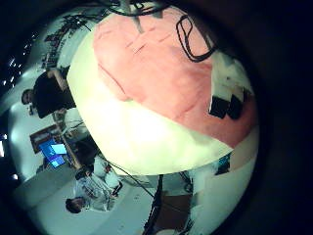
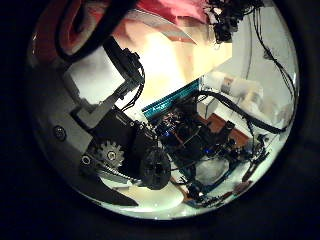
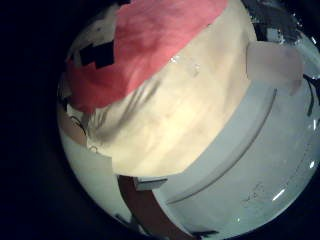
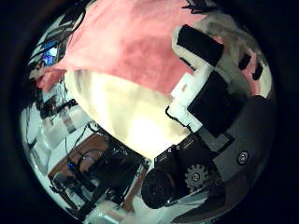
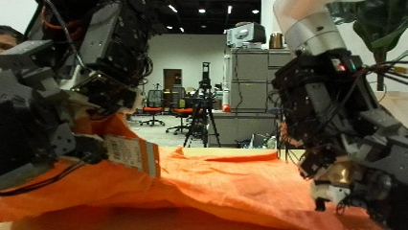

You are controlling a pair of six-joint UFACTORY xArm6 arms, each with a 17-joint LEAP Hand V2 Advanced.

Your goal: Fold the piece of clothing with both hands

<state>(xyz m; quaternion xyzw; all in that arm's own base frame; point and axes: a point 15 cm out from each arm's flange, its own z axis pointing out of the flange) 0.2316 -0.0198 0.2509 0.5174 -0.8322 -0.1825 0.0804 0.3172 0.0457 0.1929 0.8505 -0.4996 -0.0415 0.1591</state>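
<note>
Orange garment (image 5: 242, 187) spread on bench, betw. both hands, partly raised at the left one. Left hand (image 5: 77, 105) low at cloth edge, right hand (image 5: 338, 125) just above it; finger state unclear for both.

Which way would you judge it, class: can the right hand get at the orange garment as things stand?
Probably yes. The right hand hangs just above the orange garment spread on the table, and nothing shows between them.

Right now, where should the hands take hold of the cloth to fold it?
Probably at the near edge of the cloth, one hand toward each end, coming from above: it lies spread on the table, partly raised at the left hand, and the edges offer a pinch.
</note>
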